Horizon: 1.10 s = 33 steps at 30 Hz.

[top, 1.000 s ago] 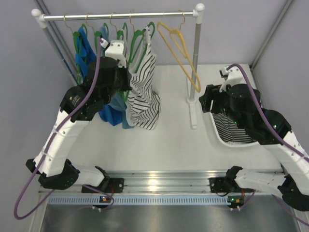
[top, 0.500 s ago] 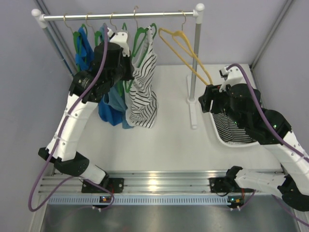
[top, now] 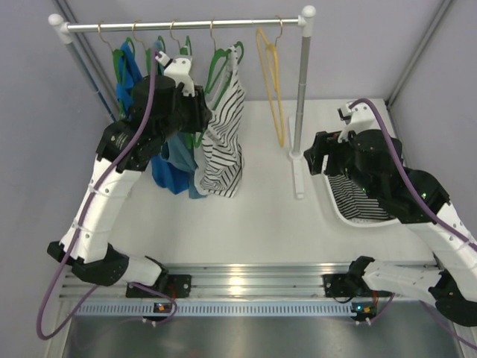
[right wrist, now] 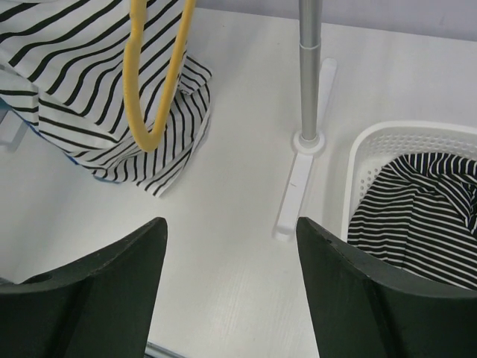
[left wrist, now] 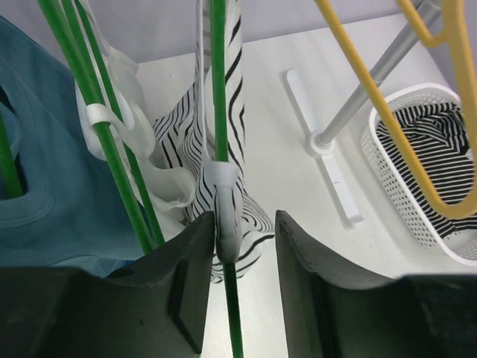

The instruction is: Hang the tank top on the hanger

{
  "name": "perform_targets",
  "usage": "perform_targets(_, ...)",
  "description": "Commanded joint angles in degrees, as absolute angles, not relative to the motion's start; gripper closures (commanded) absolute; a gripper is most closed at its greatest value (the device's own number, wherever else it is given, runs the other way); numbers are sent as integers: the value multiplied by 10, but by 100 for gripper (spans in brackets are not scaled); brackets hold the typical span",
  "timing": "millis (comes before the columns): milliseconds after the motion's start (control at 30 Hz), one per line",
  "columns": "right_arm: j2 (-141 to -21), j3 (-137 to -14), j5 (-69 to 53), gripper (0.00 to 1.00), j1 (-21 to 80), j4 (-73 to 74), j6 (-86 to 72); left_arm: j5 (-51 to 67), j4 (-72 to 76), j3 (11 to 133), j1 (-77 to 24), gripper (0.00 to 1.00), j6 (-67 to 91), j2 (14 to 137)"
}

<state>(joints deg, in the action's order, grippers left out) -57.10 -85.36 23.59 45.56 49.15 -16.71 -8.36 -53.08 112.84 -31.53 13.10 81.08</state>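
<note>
The striped tank top (top: 223, 149) hangs from a green hanger (top: 222, 60) on the rail, its hem resting on the table. In the left wrist view, the hanger's green arm (left wrist: 218, 89) with the top's white strap (left wrist: 225, 205) wrapped over it runs between my left gripper's (left wrist: 242, 246) jaws. They stand open, the strap touching the left finger (left wrist: 186, 276) and a gap to the right one. In the top view my left gripper (top: 200, 119) is at the garments. My right gripper (right wrist: 231, 246) hovers open and empty above the table, near the basket (top: 339, 212).
A yellow hanger (top: 270, 82) hangs bare at the rail's (top: 179, 24) right end. Blue tops (top: 168, 168) and a plain white top (left wrist: 141, 156) hang on green hangers to the left. The white basket (right wrist: 402, 138) holds a striped garment (right wrist: 417, 216). The rack post (right wrist: 309, 67) stands on its foot (right wrist: 298, 186).
My left gripper has opened off the strap and hanger and shifted slightly along the rack. The yellow hanger has swung back to hang straight. The right arm has stayed put.
</note>
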Motion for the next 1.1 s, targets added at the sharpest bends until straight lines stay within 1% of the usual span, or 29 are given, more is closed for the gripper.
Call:
perform_targets(0, -560, -843, 227, 30, 447, 465, -171, -62, -490, 1128, -313, 56, 115, 771)
perform_targets(133, -553, -824, 220, 24, 447, 451, -171, -4, -486, 1113, -314, 55, 114, 746)
perform_targets(167, -549, -818, 218, 23, 447, 447, -173, 34, -479, 1104, -315, 55, 119, 740)
perform_targets(233, -541, -804, 215, 16, 447, 435, -174, 65, -462, 1071, -321, 55, 132, 717)
perform_targets(400, -527, -776, 212, 11, 447, 423, -174, 62, -422, 987, -359, 56, 156, 660)
perform_targets(533, -513, -744, 208, 8, 447, 415, -178, 42, -389, 869, -394, 57, 185, 590)
perform_targets(600, -499, -728, 203, 7, 447, 409, -179, 38, -380, 827, -401, 57, 199, 559)
perform_targets(767, -456, -655, 193, 0, 447, 375, -196, 38, -332, 676, -408, 56, 238, 510)
perform_targets(933, -432, -591, 182, 0, 447, 374, -225, 40, -260, 531, -410, 56, 273, 459)
perform_targets(1067, -397, -527, 185, 0, 446, 363, -253, 38, -226, 468, -410, 56, 288, 438)
